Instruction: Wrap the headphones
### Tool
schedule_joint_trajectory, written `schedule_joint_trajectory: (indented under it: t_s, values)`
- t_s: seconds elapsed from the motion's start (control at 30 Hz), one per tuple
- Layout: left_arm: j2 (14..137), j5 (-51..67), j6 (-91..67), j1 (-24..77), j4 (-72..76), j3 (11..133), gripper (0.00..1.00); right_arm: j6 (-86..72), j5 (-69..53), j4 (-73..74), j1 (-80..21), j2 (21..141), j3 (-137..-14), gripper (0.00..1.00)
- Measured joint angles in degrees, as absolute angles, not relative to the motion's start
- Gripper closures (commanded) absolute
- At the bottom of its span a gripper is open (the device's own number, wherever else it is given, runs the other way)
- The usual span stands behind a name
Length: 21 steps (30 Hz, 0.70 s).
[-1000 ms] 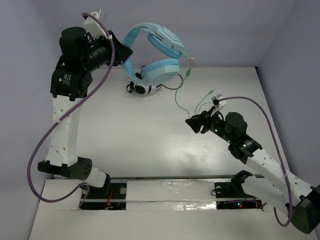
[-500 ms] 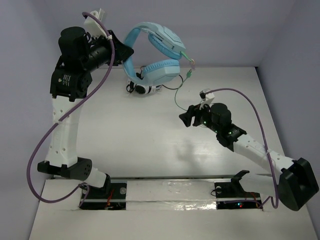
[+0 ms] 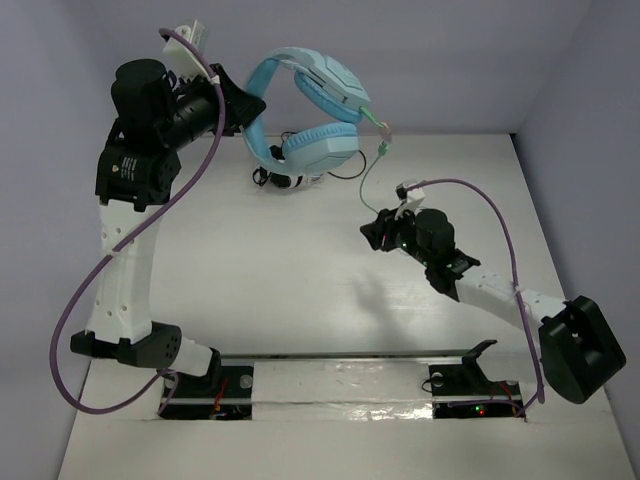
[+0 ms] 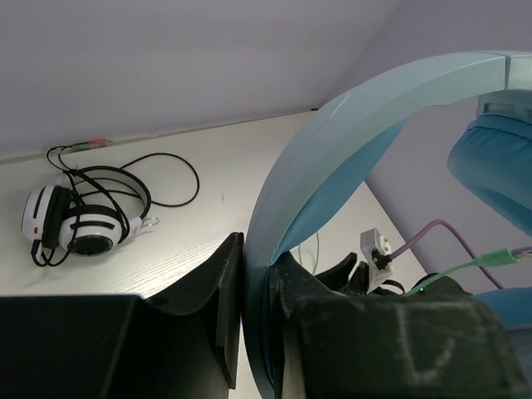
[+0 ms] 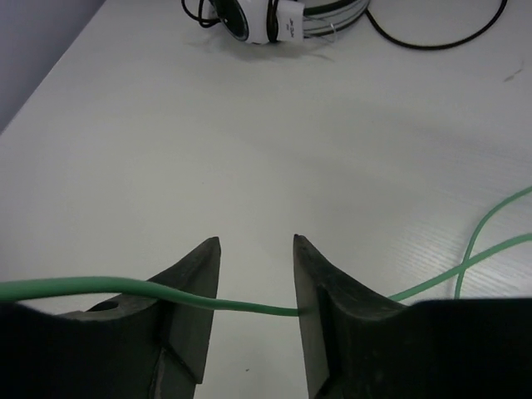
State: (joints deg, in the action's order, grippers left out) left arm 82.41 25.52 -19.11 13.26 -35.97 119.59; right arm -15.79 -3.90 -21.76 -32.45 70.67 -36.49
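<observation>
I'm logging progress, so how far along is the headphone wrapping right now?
Done: the left end effector is shut on the headphones at the band, holding them up. In hand: the cable runs across the gap of the open right end effector, not pinched. Left: no turn of cable shows around the headphones, so all the wrapping remains.

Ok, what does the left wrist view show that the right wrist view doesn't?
Only the left wrist view: the left gripper clamped on the wide band of the headphones, held up off the table. Only the right wrist view: the right gripper open, with the green cable crossing its gap. Both views: the black-and-white headphones lying on the table, and a stretch of the green cable.
</observation>
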Motion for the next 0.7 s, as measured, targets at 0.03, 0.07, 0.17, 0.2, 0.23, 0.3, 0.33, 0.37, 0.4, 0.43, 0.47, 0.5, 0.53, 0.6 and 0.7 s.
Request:
schedule_joint_trajectory:
  t_s: [0.03,0.07,0.17,0.2,0.23,0.3,0.33,0.37,0.4,0.43,0.47,0.5,0.53,0.6,0.7]
  values:
    - [82.41,25.47,-19.18,13.26,-35.83,119.59,1.0,-16.12,-4.38,-22.06,-32.27,71.22,-36.23,0.61]
    - [82.41,25.43,-19.22,13.26,-35.77,119.59,1.0,-16.69,-4.97,-22.5,-32.25,71.72,-35.83,0.7]
    - [81.78,25.21,-19.68,13.26,-33.58,117.45,1.0,-18.28,-6.85,-22.57,-32.23,72.4,-34.85,0.92]
    - [81.03,25.06,-20.14,13.26,-32.18,115.39,1.0,-19.09,-7.2,-22.17,-32.21,72.6,-34.85,0.95]
    - [80.31,24.97,-20.64,13.26,-30.63,112.86,1.0,-19.97,-7.53,-21.69,-32.21,72.71,-34.87,0.97]
    - [78.0,24.47,-21.93,13.28,-27.2,105.56,1.0,-21.08,-7.46,-19.97,-32.27,72.4,-35.05,1.0]
    - [77.28,24.12,-22.65,13.26,-25.93,102.26,1.0,-21.8,-7.14,-18.79,-32.29,72.03,-35.11,1.0]
    - [76.47,23.77,-23.33,13.26,-24.23,98.45,1.0,-22.5,-6.7,-17.43,-32.29,71.53,-35.2,1.0]
    - [75.88,23.38,-24.16,13.26,-22.94,94.89,1.0,-23.33,-6.15,-15.49,-32.32,70.94,-35.51,1.0]
    - [75.44,23.03,-25.17,13.26,-21.02,91.11,1.0,-24.18,-5.48,-13.41,-32.32,70.43,-36.03,1.0]
    - [75.07,22.48,-26.2,13.26,-19.14,87.24,1.0,-24.77,-4.84,-11.7,-32.34,70.15,-36.69,1.0]
    - [74.81,21.87,-27.31,13.28,-17.8,83.77,1.0,-25.41,-4.16,-9.43,-32.45,69.95,-37.6,1.0]
    - [74.59,21.08,-28.38,13.26,-15.86,80.07,1.0,-25.85,-3.07,-7.44,-32.64,69.82,-38.65,1.0]
    - [73.89,19.35,-30.87,13.26,-12.95,73.3,1.0,-26.61,-1.02,-4.05,-33.21,69.56,-40.25,1.0]
    - [72.25,16.69,-35.0,13.21,-8.91,63.86,1.0,-27.46,1.23,1.06,-35.24,69.78,-42.89,1.0]
